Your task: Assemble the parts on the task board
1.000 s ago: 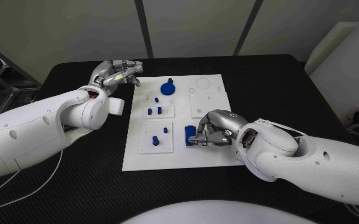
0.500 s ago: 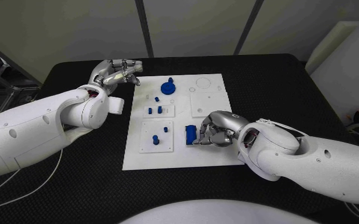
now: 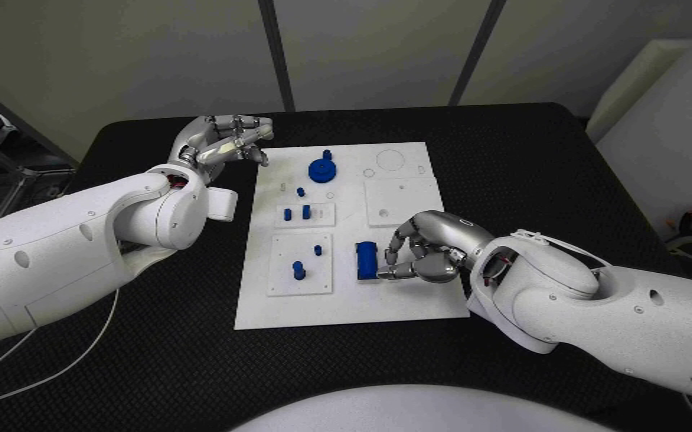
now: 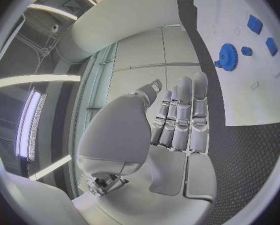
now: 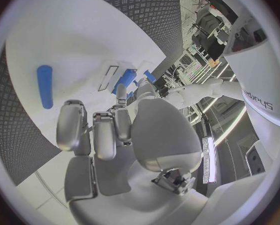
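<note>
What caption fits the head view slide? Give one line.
Right hand curls beside a blue part on the task board; left hand hovers off its far-left corner.

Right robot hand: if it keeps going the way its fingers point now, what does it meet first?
Most likely the upright blue block on the task board. The right robot hand points its fingertips toward that block from beside it, very close. Whether they already touch is unclear.

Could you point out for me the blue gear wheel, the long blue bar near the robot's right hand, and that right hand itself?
blue gear (image 3: 325, 168), head view, on its round top face.
long blue bar (image 3: 366, 259), head view, mid-length of the piece.
right hand (image 3: 421, 249), head view, on the curled silver fingers.
</note>
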{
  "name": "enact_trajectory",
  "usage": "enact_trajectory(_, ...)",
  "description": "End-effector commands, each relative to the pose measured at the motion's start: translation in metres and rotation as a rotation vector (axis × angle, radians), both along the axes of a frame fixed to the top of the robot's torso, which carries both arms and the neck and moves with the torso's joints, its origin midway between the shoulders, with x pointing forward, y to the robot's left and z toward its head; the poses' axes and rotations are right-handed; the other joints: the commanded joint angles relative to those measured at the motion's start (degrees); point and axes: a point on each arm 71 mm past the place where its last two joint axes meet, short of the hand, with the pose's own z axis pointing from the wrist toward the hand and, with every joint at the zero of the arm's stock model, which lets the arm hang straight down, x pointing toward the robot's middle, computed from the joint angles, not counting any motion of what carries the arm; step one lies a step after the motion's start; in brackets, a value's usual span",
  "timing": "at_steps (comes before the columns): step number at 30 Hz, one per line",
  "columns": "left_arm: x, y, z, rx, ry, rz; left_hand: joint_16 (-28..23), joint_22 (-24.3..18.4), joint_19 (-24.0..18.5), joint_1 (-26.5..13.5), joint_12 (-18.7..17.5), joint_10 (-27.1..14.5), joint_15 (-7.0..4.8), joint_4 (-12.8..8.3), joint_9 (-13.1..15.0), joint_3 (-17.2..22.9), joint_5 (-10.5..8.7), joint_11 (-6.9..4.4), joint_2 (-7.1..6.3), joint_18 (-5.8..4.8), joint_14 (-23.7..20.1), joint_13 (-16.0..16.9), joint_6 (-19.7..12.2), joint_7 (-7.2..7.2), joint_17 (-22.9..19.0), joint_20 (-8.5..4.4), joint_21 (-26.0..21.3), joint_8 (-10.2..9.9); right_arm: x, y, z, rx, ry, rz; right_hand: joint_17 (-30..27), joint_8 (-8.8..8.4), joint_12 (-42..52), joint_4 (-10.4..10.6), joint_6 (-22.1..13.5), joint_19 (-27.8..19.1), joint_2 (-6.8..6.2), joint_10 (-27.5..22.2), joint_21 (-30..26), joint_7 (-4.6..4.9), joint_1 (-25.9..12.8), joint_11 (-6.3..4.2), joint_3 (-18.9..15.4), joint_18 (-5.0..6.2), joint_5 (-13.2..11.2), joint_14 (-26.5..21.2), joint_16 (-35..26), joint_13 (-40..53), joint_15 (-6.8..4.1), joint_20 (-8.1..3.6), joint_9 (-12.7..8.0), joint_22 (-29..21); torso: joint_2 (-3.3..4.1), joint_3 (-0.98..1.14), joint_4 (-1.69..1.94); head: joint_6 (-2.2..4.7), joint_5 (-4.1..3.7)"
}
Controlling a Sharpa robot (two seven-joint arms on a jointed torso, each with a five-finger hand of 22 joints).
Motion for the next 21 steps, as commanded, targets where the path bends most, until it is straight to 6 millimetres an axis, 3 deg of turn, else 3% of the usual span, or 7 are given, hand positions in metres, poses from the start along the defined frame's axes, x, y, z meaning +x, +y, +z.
enact_trajectory(1,0.000,-0.001,0.001,-0.006,-0.005,-0.011,-0.3,-0.1,0.2,0.1,0.3,-0.4,-0.06,-0.1,0.0,-0.3,-0.01,0.09,0.68,-0.18,-0.5,0.1,-0.4,-0.14,-0.1,0.03,-0.4,0.4,0.004,-0.013,0.010,0.132,0.009,-0.047,6.7,-1.75,-1.8,-0.3,-1.2,-0.6,0.77,-0.8,-0.5,0.56,1.1,0.69,-0.1,-0.04,0.4,4.4,-0.4,-1.7,0.73,0.30,-0.8,-0.4,-0.16,-0.19,0.00,0.06,-0.41)
enact_trajectory(4,0.000,-0.001,0.001,-0.007,-0.007,-0.013,-0.3,-0.1,0.2,0.1,0.4,-0.5,-0.06,-0.1,0.0,-0.4,-0.01,0.10,0.67,-0.17,-0.5,0.1,-0.4,-0.14,-0.1,0.03,-0.4,0.4,0.008,-0.038,0.013,0.102,0.012,-0.090,6.4,-4.82,-2.3,-0.1,-1.6,-0.8,1.14,-0.9,-0.8,1.44,1.6,1.41,-0.3,0.02,0.3,4.3,-0.6,-2.0,1.38,0.92,-2.3,-0.7,-0.24,-0.24,-0.11,0.22,-0.78)
enact_trajectory(7,0.000,-0.001,0.001,-0.008,-0.007,-0.013,-0.3,-0.1,0.2,0.1,0.4,-0.5,-0.05,-0.1,0.0,-0.4,-0.02,0.10,0.64,-0.18,-0.5,0.1,-0.4,-0.14,-0.1,0.04,-0.5,0.4,0.008,-0.055,0.014,0.059,0.008,-0.114,6.6,-6.92,-2.2,0.0,-0.8,-0.7,1.35,-0.7,-0.7,1.67,2.1,1.69,-0.5,0.02,0.3,4.4,-0.5,-1.9,1.65,1.26,-3.4,-0.5,-0.22,-0.25,-0.16,0.52,-1.11)
enact_trajectory(17,0.000,-0.004,0.001,-0.010,-0.006,-0.018,-0.3,-0.1,0.2,0.1,0.4,-0.5,-0.05,-0.1,0.0,-0.4,-0.02,0.10,0.64,-0.18,-0.5,0.1,-0.4,-0.14,-0.1,0.04,-0.5,0.4,0.006,-0.083,0.013,-0.091,0.001,-0.169,5.4,-8.93,-4.7,1.0,2.6,-1.2,0.65,-1.6,-1.4,1.21,1.5,1.33,-2.1,0.25,0.8,4.1,-1.3,-3.7,1.40,1.22,-4.5,-1.3,-0.06,0.01,-0.60,1.07,-3.03)
enact_trajectory(21,0.000,-0.004,0.000,-0.010,-0.004,-0.019,-0.3,-0.1,0.2,0.1,0.4,-0.5,-0.05,-0.1,0.0,-0.4,-0.02,0.10,0.64,-0.18,-0.5,0.1,-0.4,-0.14,-0.1,0.04,-0.5,0.4,0.005,-0.087,0.010,-0.159,0.020,-0.174,4.8,-8.85,-5.4,1.5,3.8,-1.4,0.07,-1.8,-1.7,0.90,0.9,1.11,-3.1,0.33,1.2,4.0,-1.7,-4.3,1.25,1.13,-4.4,-1.6,-0.05,0.09,-0.67,1.08,-3.27)
